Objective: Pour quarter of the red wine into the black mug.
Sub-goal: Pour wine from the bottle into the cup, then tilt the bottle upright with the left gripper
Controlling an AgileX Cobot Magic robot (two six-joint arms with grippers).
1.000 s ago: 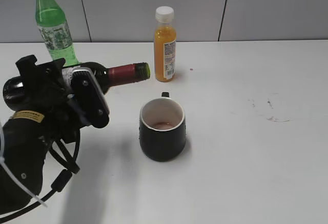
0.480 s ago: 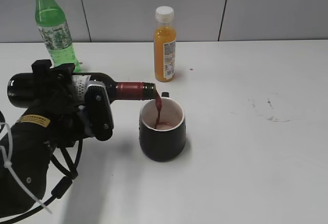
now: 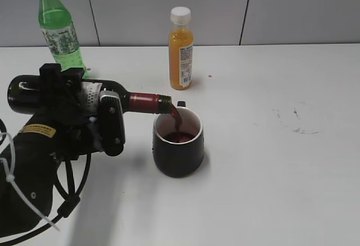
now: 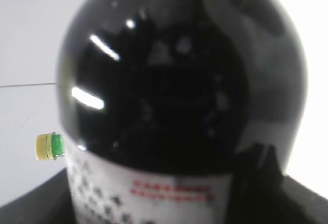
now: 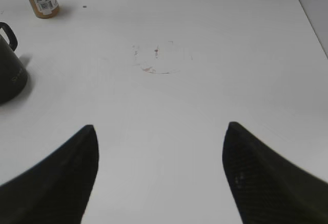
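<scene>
The red wine (image 3: 73, 97) is held almost horizontal by the left hand (image 3: 84, 119), which is pinched around the body of the bottle. Its mouth is just above the rim of the black mug (image 3: 178, 143), at about 10 o'clock of the mug. A thin red stream is seen falling inside, and some wine is collected at the bottom. The pouring is judged to be underway; stopping at a quarter and setting the bottle upright on the desk (image 3: 270, 173) is left. The right hand (image 5: 160, 170) is spread and empty, well apart at 3 o'clock.
</scene>
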